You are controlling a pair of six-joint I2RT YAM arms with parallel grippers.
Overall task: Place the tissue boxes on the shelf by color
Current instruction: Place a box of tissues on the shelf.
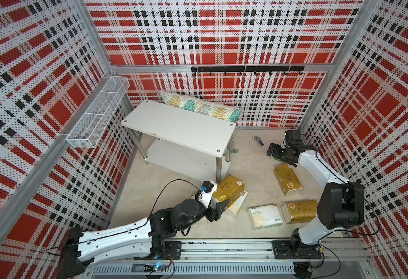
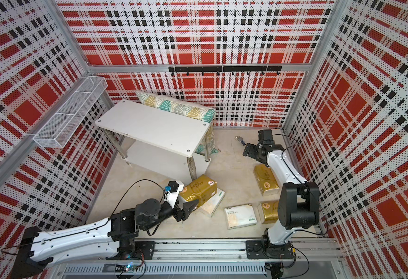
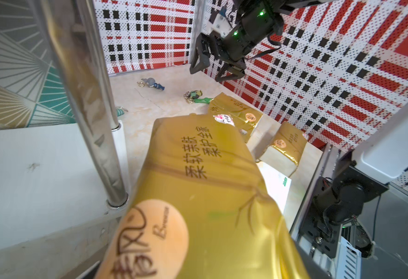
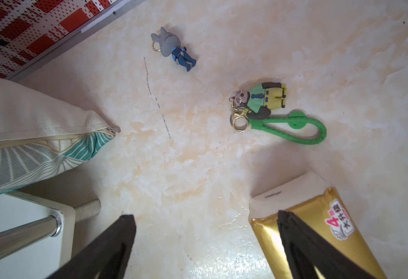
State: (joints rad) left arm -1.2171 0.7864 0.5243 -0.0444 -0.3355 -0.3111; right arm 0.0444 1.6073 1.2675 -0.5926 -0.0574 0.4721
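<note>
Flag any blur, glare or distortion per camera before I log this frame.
Both top views: sharp, evenly lit, walls splayed by the wide lens. Left wrist: gold pack blurs toward the lens; white pack behind it is blown out. Right wrist: right pincer is out of focus, glare on the floor near it, keychains sharp.

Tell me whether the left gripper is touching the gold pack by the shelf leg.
Touching: in a top view the left gripper clamps the gold pack at its near end.

Red-black-white plaid perforated walls (image 1: 222,36) enclose a pale marbled floor (image 1: 140,200); a wire basket (image 1: 101,113) hangs on a side wall.
</note>
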